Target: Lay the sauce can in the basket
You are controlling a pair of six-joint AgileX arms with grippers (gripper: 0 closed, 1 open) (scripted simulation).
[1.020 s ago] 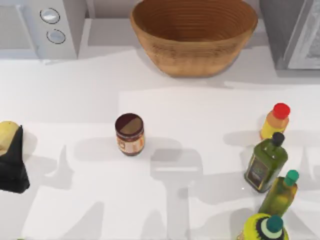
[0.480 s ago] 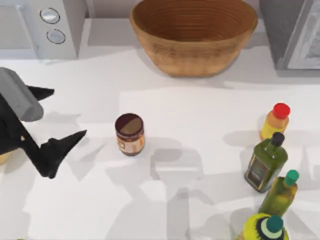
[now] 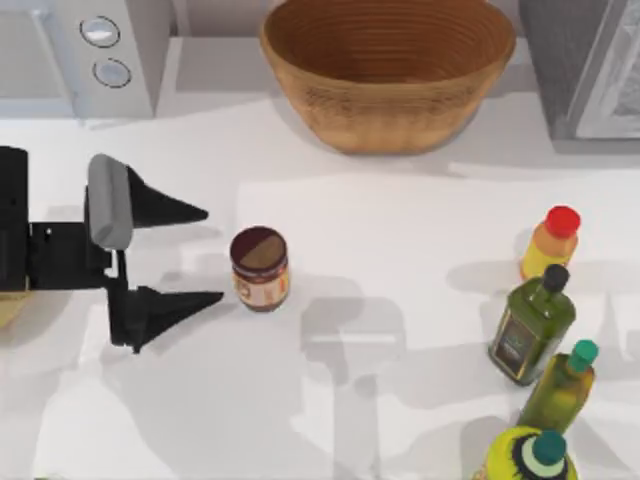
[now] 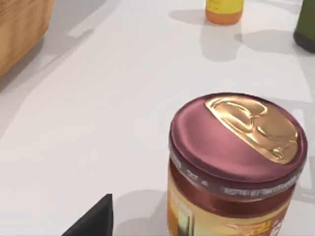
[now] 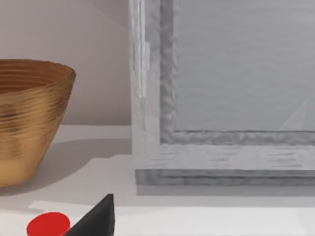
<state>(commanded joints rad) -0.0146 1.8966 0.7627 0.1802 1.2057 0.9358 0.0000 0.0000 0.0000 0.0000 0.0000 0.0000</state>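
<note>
- The sauce can [image 3: 259,268] stands upright on the white table [image 3: 380,420], in front of the basket [image 3: 388,70] and well apart from it; I take the can as my reference landmark.
- My left gripper [image 3: 212,256] sits just to the left of the can, pointing at it, with its two black fingers [image 3: 175,307] spread wide apart and nothing between them. The fingertips stop short of the can; I see no contact.
- In the left wrist view the can [image 4: 235,172] is close ahead, maroon lid with a gold glare patch, label below, and one dark fingertip [image 4: 96,220] is near its base.
- My right gripper: I cannot tell its state. The right wrist view shows one dark fingertip [image 5: 96,219], the basket [image 5: 27,115] and a grey appliance front [image 5: 231,93].
- To the right of the can, well apart: a red-capped yellow bottle [image 3: 551,243], a dark olive-oil bottle [image 3: 531,326], a green-capped bottle [image 3: 560,387].
- Behind and left of the can: a grey appliance with two dials [image 3: 105,45].
</note>
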